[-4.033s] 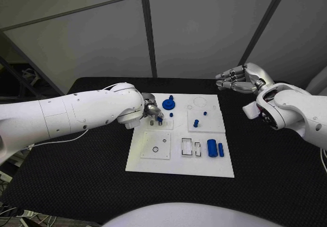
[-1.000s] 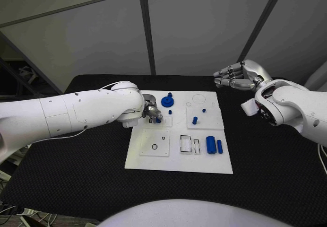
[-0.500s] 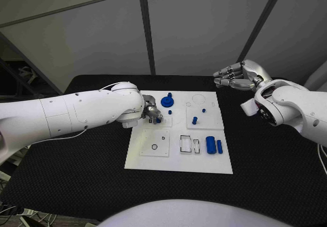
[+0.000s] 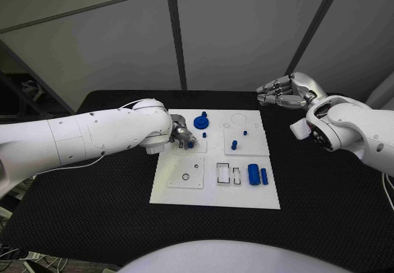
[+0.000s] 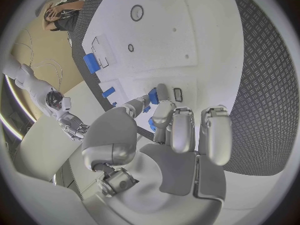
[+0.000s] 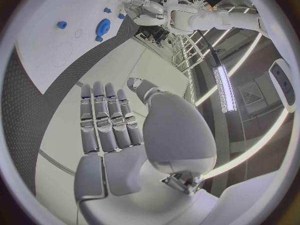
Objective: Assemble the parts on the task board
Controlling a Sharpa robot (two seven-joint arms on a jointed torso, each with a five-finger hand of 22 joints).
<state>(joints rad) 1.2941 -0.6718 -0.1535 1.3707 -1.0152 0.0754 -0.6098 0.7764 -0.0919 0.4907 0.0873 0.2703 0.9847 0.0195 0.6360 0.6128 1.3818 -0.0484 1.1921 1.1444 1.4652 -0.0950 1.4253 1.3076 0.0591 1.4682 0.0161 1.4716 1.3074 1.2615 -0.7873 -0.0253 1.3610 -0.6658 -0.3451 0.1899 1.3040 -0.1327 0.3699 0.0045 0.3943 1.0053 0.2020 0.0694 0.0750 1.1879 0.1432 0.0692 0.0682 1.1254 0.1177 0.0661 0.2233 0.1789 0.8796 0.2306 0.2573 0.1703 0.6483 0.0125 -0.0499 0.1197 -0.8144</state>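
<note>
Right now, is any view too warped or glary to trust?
Head view: even light, straight edges, board clear. Left wrist view: fisheye bends the board's edges; the left hand hides part of it. Right wrist view: a bright ceiling light glares; the board curves at the rim.

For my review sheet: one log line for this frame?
left hand: pinching small blue part over task board | right hand: open, off board

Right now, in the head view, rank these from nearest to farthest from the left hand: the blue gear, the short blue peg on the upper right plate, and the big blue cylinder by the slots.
1. Blue gear: just beyond the left hand, at the board's far edge.
2. Short blue peg: further toward the right arm's side, mid-board.
3. Big blue cylinder: farthest, on the board's near right part.
</note>
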